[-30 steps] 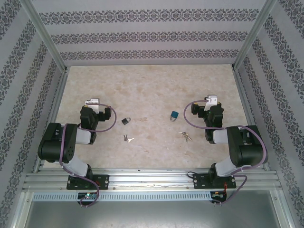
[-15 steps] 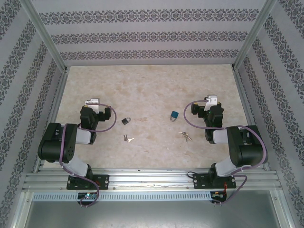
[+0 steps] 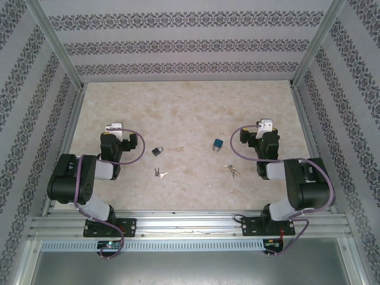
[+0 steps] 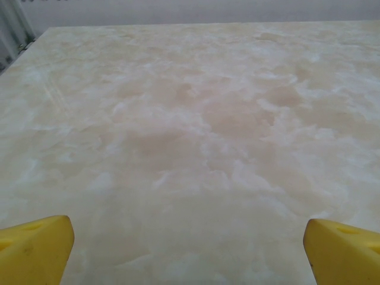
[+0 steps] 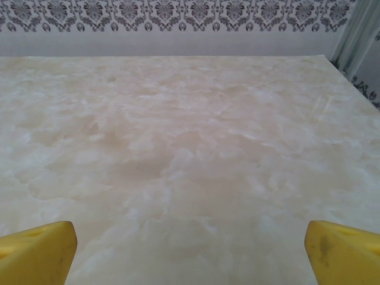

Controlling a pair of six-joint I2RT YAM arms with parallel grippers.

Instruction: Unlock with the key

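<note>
A small black padlock (image 3: 158, 152) lies on the marble table, with a bunch of keys (image 3: 160, 173) just in front of it. A blue padlock (image 3: 218, 144) lies to the right, and a second bunch of keys (image 3: 231, 170) sits in front of that. My left gripper (image 3: 114, 127) rests folded at the left, well left of the black padlock. My right gripper (image 3: 266, 126) rests at the right, right of the blue padlock. Both are open: the yellow fingertips (image 4: 35, 249) (image 5: 35, 252) stand wide apart with bare table between them.
Patterned walls and aluminium posts (image 3: 53, 44) close in the table on three sides. An aluminium rail (image 3: 190, 222) runs along the near edge by the arm bases. The marble tabletop (image 3: 190, 107) stretches open beyond the padlocks.
</note>
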